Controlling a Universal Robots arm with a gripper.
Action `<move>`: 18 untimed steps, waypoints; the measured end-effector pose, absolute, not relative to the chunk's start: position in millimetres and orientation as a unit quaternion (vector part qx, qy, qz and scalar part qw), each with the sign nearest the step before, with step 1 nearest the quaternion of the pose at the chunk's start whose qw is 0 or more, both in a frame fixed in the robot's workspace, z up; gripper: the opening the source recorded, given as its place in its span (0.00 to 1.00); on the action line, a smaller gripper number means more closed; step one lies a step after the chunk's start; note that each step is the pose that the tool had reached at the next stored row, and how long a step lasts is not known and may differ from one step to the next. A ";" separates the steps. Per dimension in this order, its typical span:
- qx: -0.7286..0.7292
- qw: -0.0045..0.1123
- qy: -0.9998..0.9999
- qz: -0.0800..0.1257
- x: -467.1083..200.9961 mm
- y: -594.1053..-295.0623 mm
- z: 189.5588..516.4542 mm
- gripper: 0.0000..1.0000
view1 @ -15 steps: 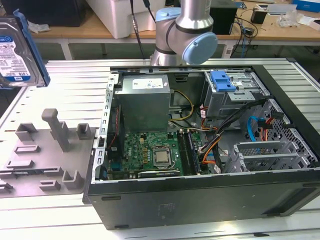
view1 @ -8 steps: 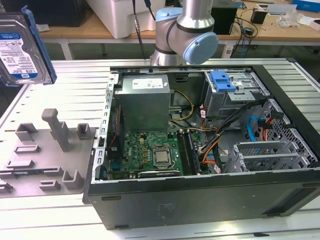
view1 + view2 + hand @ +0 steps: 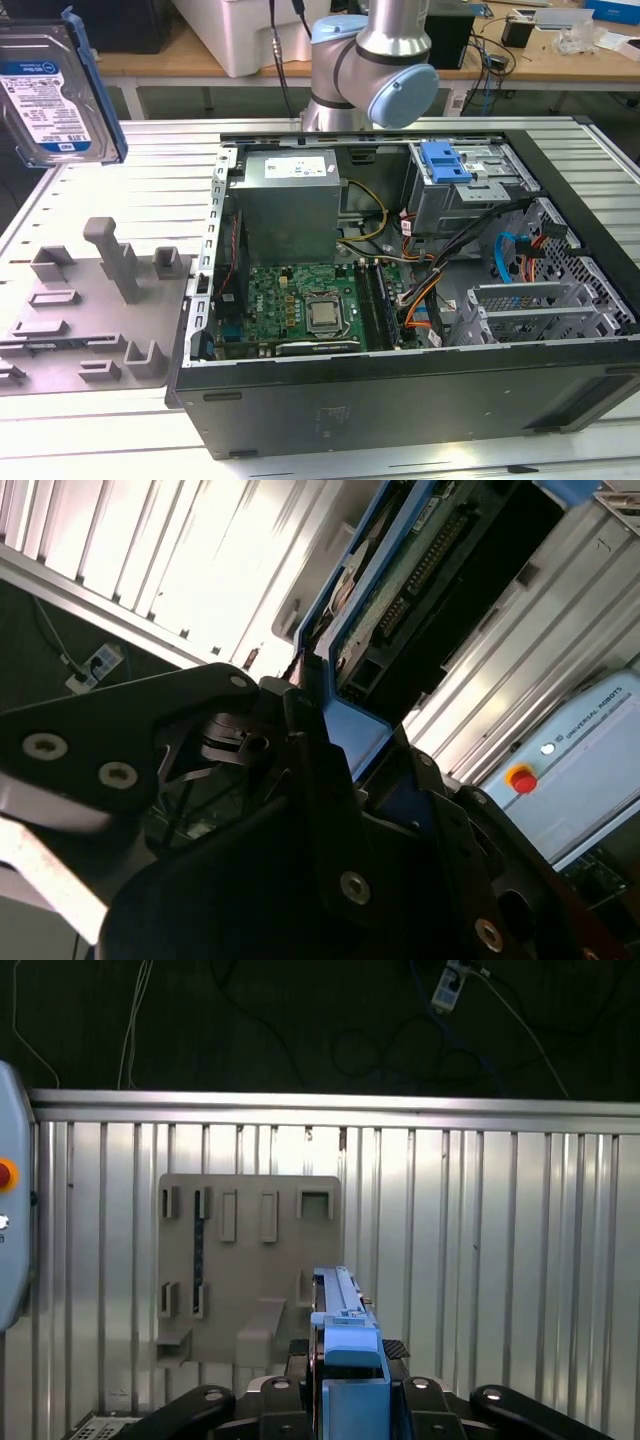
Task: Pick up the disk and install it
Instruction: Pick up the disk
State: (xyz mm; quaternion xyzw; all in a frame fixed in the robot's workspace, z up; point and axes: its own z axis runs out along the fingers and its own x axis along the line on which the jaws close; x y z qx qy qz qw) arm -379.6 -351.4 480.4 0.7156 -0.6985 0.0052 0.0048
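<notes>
Surface: ribbed metal table (image 3: 160, 190).
Disk: silver-grey hard drive in blue plastic caddy (image 3: 55, 95), probably stiff, heavy, fragile.
Gripper (image 3: 347, 1352): black, clamped on caddy's sides.

An open black computer case (image 3: 400, 400) lies on the ribbed metal table (image 3: 150, 170). Inside it a grey power supply box (image 3: 290, 205) sits beside a green motherboard (image 3: 290, 300), and a bare blue bracket (image 3: 445, 162) rests on the drive cage (image 3: 440, 205). At the exterior view's left lies a grey holder plate (image 3: 90, 310) with slots and posts.
</notes>
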 end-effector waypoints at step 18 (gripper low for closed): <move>0.718 -0.010 -0.696 -0.009 -330.4 -356.1 487.0 0.37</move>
